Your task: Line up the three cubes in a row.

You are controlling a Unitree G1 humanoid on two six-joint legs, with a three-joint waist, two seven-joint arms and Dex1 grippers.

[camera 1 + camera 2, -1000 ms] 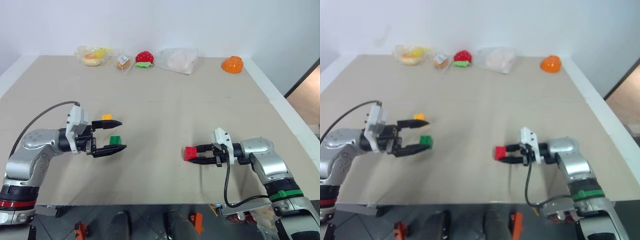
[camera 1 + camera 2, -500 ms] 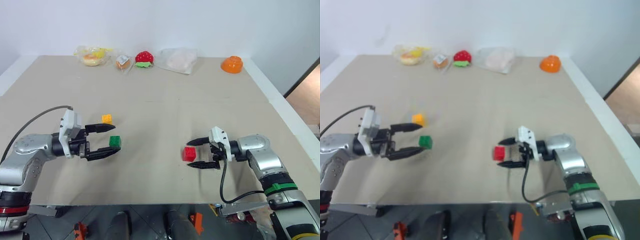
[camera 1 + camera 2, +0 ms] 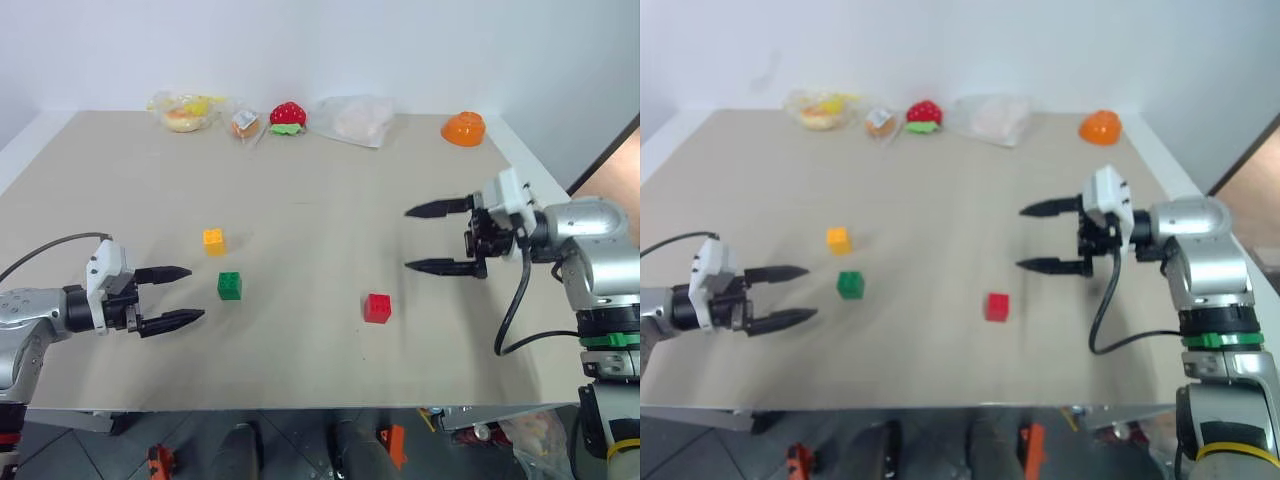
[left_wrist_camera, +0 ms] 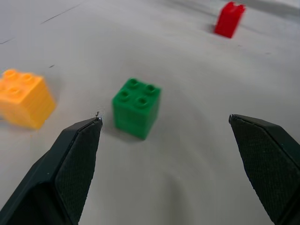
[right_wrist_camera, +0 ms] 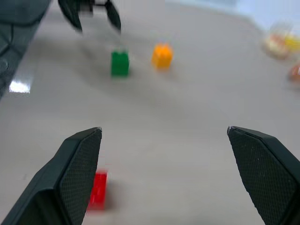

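A beige table [image 3: 330,210] is carrying everything. The green cube [image 3: 230,285] is sitting just ahead of the left gripper [image 3: 180,295], with the yellow-orange cube [image 3: 214,239] lying a little beyond it. The red cube [image 3: 377,307] is resting below and to the near side of the right gripper [image 3: 428,238], apart from it. Far beyond both hands, a strawberry toy [image 3: 288,117], clear bags [image 3: 355,120] and an orange bowl [image 3: 465,128] are lying along the table's far edge.
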